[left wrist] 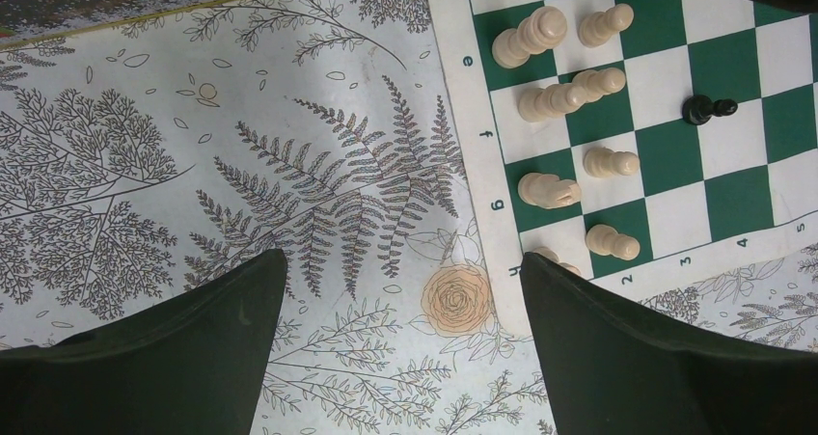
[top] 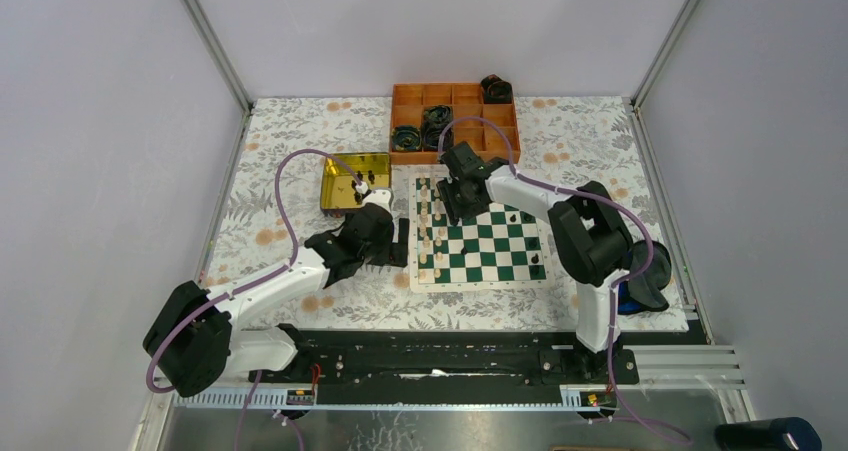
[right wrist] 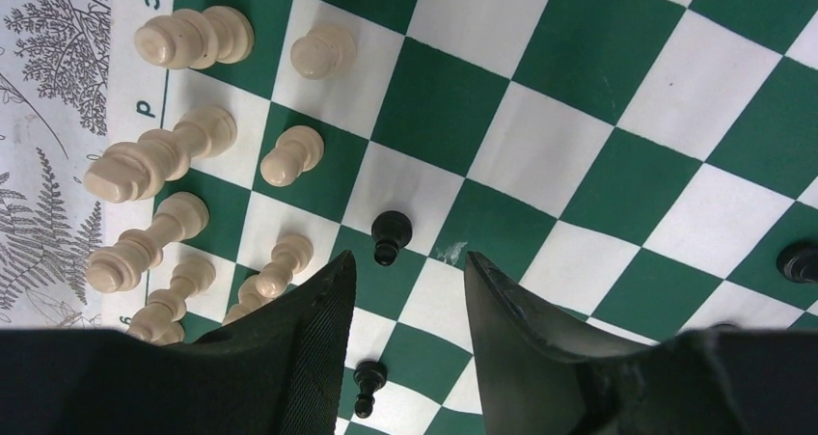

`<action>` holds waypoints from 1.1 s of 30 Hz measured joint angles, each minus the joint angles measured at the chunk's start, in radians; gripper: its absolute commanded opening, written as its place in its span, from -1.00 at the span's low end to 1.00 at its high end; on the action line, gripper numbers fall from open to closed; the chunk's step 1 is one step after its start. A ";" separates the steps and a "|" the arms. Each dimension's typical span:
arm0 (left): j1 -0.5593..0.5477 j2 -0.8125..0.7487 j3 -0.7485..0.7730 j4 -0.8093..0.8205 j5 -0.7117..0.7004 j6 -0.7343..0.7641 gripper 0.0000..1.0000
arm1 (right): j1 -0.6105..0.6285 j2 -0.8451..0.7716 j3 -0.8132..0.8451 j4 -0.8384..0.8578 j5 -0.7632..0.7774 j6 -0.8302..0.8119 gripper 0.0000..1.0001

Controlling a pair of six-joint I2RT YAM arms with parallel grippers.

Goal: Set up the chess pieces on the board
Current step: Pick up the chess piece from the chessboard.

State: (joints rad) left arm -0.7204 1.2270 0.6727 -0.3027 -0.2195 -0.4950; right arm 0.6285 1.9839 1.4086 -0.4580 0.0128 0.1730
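**Inspector:** Gripper states?

**Operator:** My right gripper (right wrist: 410, 271) is spread and empty over the board (right wrist: 540, 146), with a black pawn (right wrist: 389, 234) just ahead of its tips. My left gripper (left wrist: 400, 271) is spread wide above the table (left wrist: 145, 165), beside the board's edge.

**Inspector:** Hazard?

**Operator:** The cream pawns (right wrist: 291, 155) stand near. I judge a closing finger could topple one.
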 measured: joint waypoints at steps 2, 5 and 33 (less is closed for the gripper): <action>0.000 0.000 0.000 0.000 0.000 0.000 0.98 | 0.000 0.005 0.006 -0.001 0.000 -0.003 -0.04; 0.000 0.000 0.000 0.000 0.000 0.000 0.98 | 0.000 0.017 0.018 0.000 0.000 -0.005 -0.08; -0.004 0.000 0.000 0.000 0.000 0.000 0.98 | 0.001 0.044 0.029 0.001 -0.026 -0.019 -0.76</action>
State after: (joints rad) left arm -0.7242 1.2270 0.6731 -0.3027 -0.2199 -0.4950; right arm 0.6296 2.0281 1.4372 -0.4572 -0.0135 0.1539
